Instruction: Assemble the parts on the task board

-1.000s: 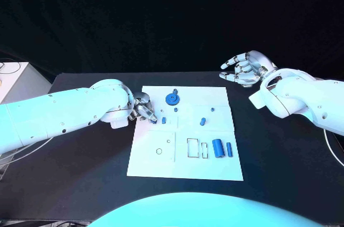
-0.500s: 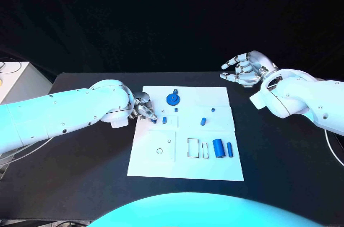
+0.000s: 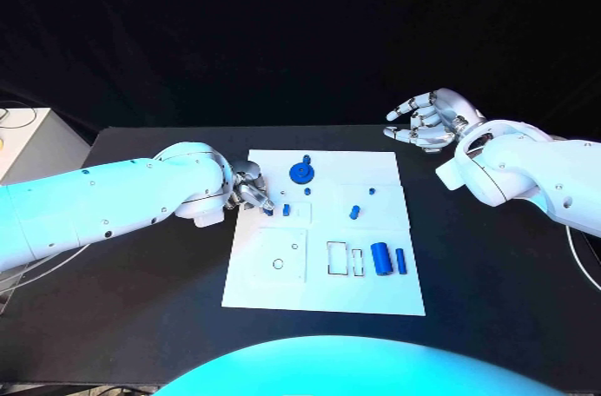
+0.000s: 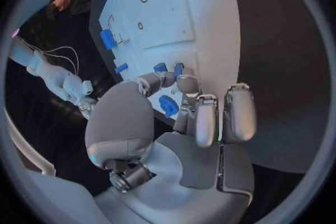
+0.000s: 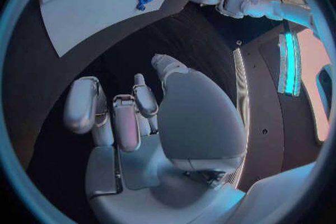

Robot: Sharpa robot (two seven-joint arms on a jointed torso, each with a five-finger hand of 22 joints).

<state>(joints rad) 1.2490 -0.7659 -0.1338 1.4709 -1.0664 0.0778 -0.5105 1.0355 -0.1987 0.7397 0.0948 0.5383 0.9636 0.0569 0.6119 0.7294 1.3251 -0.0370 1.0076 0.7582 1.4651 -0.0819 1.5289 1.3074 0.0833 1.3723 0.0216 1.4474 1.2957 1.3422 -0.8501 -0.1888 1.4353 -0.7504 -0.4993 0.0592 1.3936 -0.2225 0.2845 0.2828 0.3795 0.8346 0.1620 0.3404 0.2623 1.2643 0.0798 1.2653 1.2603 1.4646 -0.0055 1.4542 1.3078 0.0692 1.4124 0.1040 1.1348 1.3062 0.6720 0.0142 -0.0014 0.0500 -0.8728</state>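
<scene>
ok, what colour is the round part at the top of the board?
Blue; the round part shows best in the head view.

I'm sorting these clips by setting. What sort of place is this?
Probably a robotics lab or test bench. A white task board with marked outlines and small blue parts lies on a black table against a dark backdrop, and two white robot arms work over it, the left hand at the board's edge.

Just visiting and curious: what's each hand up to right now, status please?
Left hand pinching a small blue part at the task board's left edge. Right hand open, off the board. Nothing in the way.
</scene>
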